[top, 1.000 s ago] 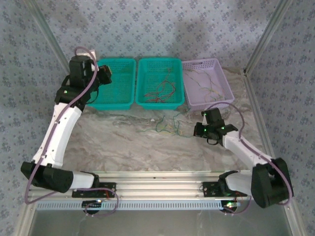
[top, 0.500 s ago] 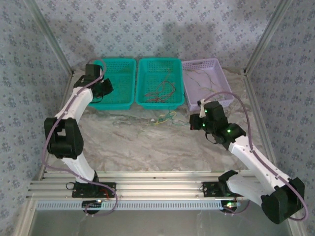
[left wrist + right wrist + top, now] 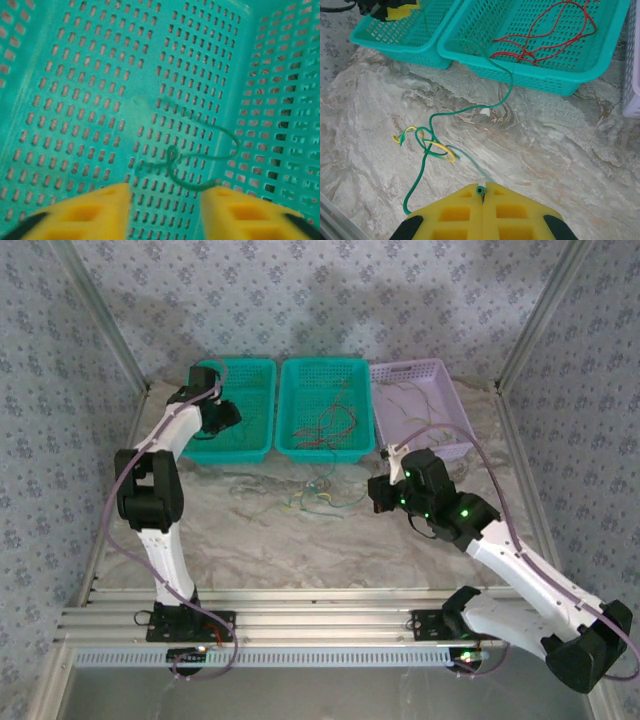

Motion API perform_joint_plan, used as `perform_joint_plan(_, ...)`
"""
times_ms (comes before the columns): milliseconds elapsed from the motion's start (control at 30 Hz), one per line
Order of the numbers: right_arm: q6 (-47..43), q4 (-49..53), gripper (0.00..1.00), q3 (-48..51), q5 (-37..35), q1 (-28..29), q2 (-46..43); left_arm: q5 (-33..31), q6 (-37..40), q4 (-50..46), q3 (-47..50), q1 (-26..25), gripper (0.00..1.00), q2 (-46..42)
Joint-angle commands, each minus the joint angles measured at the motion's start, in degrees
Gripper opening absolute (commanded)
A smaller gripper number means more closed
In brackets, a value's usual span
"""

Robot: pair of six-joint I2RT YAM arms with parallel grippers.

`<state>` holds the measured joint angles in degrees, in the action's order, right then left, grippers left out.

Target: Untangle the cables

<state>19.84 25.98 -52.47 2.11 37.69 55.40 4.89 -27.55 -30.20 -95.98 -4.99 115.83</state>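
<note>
Soft, even light fills the overhead view, with no glare; faint grey shadows lie on the back wall (image 3: 330,300) at upper centre; shadows on the table (image 3: 300,540) are weak. The left wrist view is slightly soft, the left fingers (image 3: 85,212) at its bottom edge blurred; in the right wrist view the green wire (image 3: 511,82) smears just above the right fingers (image 3: 455,210); the rest is sharp.

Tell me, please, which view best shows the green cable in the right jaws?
The right wrist view: the green cable runs from the shut jaws through a yellow tangle toward the baskets. The top view gives a faint squiggle; the left wrist view a green loop, but of another cable.
</note>
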Motion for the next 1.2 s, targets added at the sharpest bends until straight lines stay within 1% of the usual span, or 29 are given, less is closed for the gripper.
perform_joint_plan(0, -1.2, 1.5, 0.0, -2.1, -1.0, 0.4, -0.8, 1.2, 0.7, -1.0, -1.7, -0.4, 0.55, -1.5)
perform_joint_plan(100, -1.0, 1.1, 0.0, -2.4, -0.6, 0.4, -0.5, 1.7, 0.6, -1.4, -1.9, -1.0, 0.72, -4.3)
perform_joint_plan(133, -0.8, 0.8, 0.0, -2.4, -0.7, 0.4, -0.4, 1.8, 0.4, -1.2, -1.7, -1.1, 0.75, -5.6)
perform_joint_plan(233, -0.2, 0.5, 0.0, -2.9, 0.0, 0.1, 0.2, 3.3, -0.1, -0.3, -0.6, -1.5, 0.83, -10.6)
perform_joint_plan(267, 0.0, 0.4, 0.0, -3.1, 0.2, 0.1, 0.4, 4.0, -0.3, -0.3, -0.1, -1.6, 0.87, -12.4)
perform_joint_plan(333, 0.1, 0.0, 0.0, -3.1, 0.6, 0.0, 0.3, 4.7, -0.9, -0.1, 1.4, -2.1, 0.9, -16.1)
perform_joint_plan(400, 0.3, 0.2, 0.0, -3.0, 1.8, -0.1, 0.1, 5.5, -2.2, 0.7, 4.2, -2.7, 0.97, -20.4)
perform_joint_plan(500, 1.1, -0.4, 0.0, -3.1, 3.3, -1.0, 0.1, 7.0, -4.5, 2.5, 11.1, -4.5, 0.99, -27.7)
perform_joint_plan(667, 1.9, -1.1, 0.0, -4.1, 4.9, -2.5, 0.0, 7.0, -7.2, 4.7, 24.5, -10.0, 1.0, -38.7)
perform_joint_plan(800, 2.1, -1.8, 0.0, -4.4, 5.5, -3.3, -0.4, 9.0, -12.4, 7.0, 35.7, -11.7, 0.99, -45.0)
perform_joint_plan(933, 2.4, -3.7, 0.0, -3.9, 6.6, -3.9, -0.3, 13.0, -18.0, 11.2, 44.7, -12.5, 0.99, -49.1)
perform_joint_plan(1033, 2.7, -4.1, 0.0, -3.6, 7.2, -3.9, 0.1, 13.6, -19.8, 12.5, 48.0, -14.3, 0.99, -50.9)
perform_joint_plan(1167, 3.0, -4.6, 0.0, -3.0, 7.5, -3.9, 0.4, 17.0, -23.3, 15.5, 50.6, -16.8, 0.99, -51.0)
